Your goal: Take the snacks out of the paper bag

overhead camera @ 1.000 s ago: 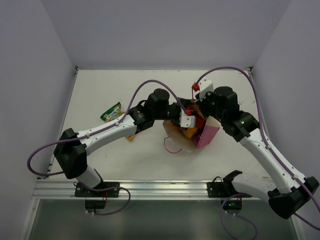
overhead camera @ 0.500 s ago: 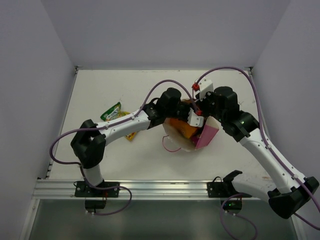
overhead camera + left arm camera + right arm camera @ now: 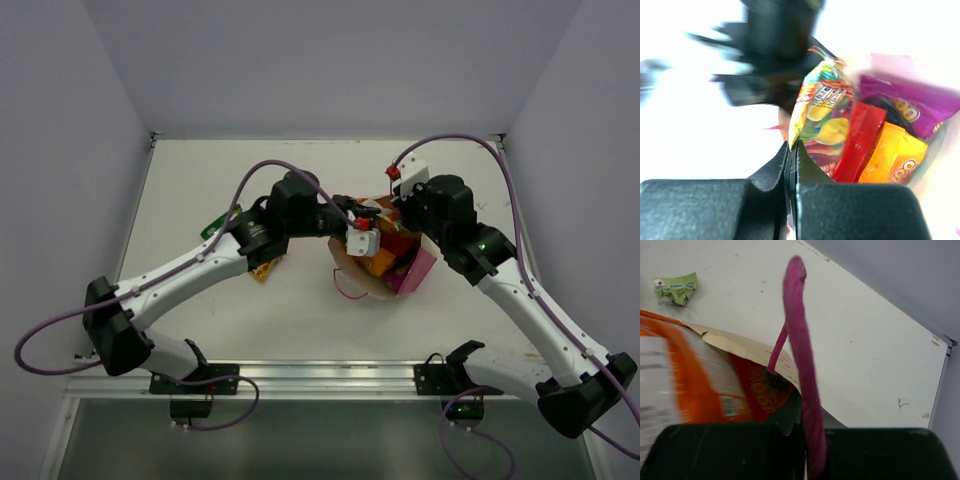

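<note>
Closest to the arm bases, the paper bag [image 3: 416, 272] sits around the middle of the table [image 3: 300, 330]. It's leaning with its mouth open, and one thin cord loop [image 3: 345, 291] lies on the table at its near-left corner. Left of the bag, a yellow bar wrapper [image 3: 265, 268] pokes out from under the left arm. Further left again, a green packet [image 3: 212, 228] is mostly covered by that same arm.

The left gripper [image 3: 791, 150] is right at the bag's mouth with its fingers pressed flat together. The wrist view is pretty blurry, but it looks like they've pinched the bottom corner of a rainbow-print packet [image 3: 822, 112]. Beside that one, inside the bag, there's a red packet [image 3: 860, 140] and an orange packet [image 3: 895, 157], with a purple-magenta packet [image 3: 910, 105] deeper in.

On the bag's far side, the right gripper [image 3: 812, 432] is clamped tight on the bag's paper rim, with the pink cord handle [image 3: 800, 340] sticking straight up in front of the fingers. Past the bag's rim, a tiny pale green packet [image 3: 676, 287] lies crumpled on the table, clear of the bag.
</note>
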`<state>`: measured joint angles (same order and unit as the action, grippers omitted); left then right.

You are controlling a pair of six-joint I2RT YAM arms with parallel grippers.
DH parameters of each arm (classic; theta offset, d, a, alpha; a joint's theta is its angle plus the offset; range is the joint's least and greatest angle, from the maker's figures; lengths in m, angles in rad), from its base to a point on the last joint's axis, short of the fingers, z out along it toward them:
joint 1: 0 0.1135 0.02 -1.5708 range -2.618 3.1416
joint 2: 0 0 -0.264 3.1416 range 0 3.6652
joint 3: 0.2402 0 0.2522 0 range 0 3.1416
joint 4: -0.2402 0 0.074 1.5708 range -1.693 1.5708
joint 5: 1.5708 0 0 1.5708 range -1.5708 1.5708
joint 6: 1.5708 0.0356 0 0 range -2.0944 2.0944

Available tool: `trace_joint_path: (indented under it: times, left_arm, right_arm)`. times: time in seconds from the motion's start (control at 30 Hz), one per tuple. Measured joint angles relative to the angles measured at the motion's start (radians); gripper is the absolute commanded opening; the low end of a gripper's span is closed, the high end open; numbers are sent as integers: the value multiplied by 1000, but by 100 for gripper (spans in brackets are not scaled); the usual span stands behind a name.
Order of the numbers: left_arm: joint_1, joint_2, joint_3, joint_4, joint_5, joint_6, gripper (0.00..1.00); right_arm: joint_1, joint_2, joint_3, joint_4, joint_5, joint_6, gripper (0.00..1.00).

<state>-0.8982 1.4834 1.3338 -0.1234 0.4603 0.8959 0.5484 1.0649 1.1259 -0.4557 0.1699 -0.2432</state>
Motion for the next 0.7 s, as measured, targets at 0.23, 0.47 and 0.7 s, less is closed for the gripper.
trace_joint_path:
  times: [0.23, 0.47, 0.7]
  left_arm:
    - [13, -322, -96, 6, -205, -103, 0]
    - [240, -360, -226, 34, -484, -277, 0]
    - [383, -66, -263, 122, -681, -355, 0]
  right_arm:
    - [-20, 0, -5, 7, 68, 15, 0]
    - [-25, 0, -9, 7, 90, 30, 0]
    - [-26, 0, -10, 8, 92, 44, 0]
